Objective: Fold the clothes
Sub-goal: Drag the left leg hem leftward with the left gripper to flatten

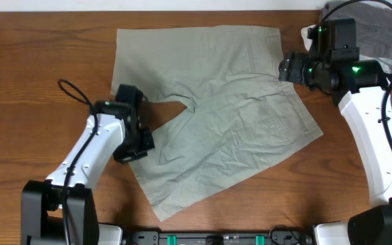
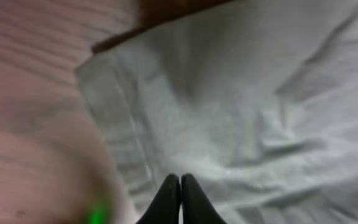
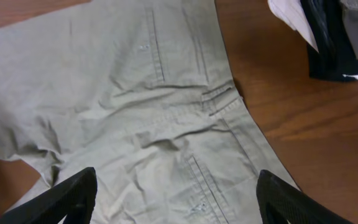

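Lying flat and open on the wooden worktop (image 1: 39, 47), the khaki-green shorts (image 1: 216, 122) have their waistband toward the right and both legs fanned out to the left. The left hand (image 2: 180, 186) is down at the hem of the nearer leg, fingers pressed together; whether cloth is caught between them I cannot tell. The right hand (image 3: 176, 172) hangs spread wide above the waistband. Folded garments (image 1: 383, 34) sit at the far right corner.
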You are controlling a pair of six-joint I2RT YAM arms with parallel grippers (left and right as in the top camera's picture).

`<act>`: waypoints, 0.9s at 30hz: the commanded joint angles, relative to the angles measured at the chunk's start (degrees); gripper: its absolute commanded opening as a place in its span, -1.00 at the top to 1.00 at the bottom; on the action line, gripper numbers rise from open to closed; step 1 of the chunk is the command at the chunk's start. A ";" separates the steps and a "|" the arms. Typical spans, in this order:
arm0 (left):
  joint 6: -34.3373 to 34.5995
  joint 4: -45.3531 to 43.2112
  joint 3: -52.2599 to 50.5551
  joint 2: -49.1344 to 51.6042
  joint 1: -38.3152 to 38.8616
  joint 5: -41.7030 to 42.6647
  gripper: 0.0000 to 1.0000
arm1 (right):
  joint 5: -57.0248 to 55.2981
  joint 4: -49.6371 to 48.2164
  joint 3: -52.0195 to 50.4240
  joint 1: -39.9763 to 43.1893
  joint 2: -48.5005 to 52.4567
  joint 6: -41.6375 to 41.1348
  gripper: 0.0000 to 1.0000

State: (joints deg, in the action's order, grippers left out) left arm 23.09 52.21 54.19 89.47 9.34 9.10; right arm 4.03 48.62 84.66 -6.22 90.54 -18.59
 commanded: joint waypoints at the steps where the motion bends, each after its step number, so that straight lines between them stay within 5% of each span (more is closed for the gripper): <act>1: 1.22 -3.65 -3.15 0.07 0.13 1.49 0.88 | 1.79 -0.07 0.00 0.20 -0.74 0.98 -0.59; 8: 1.18 -12.41 -7.15 2.49 0.11 1.42 0.88 | 2.05 -0.17 0.00 -0.24 -0.74 1.03 -0.58; 16: 1.16 -12.90 -7.21 8.85 -0.33 -2.38 0.88 | 2.25 -0.02 0.00 -0.61 -0.74 1.07 -0.57; 27: -2.97 -19.96 -7.19 11.74 -11.43 -5.68 0.88 | 2.27 0.00 -0.02 -1.03 -0.74 1.07 -0.58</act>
State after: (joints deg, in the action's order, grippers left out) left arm 22.20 34.79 49.43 96.66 1.54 10.81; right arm 5.87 48.58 84.66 -6.35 90.54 -18.57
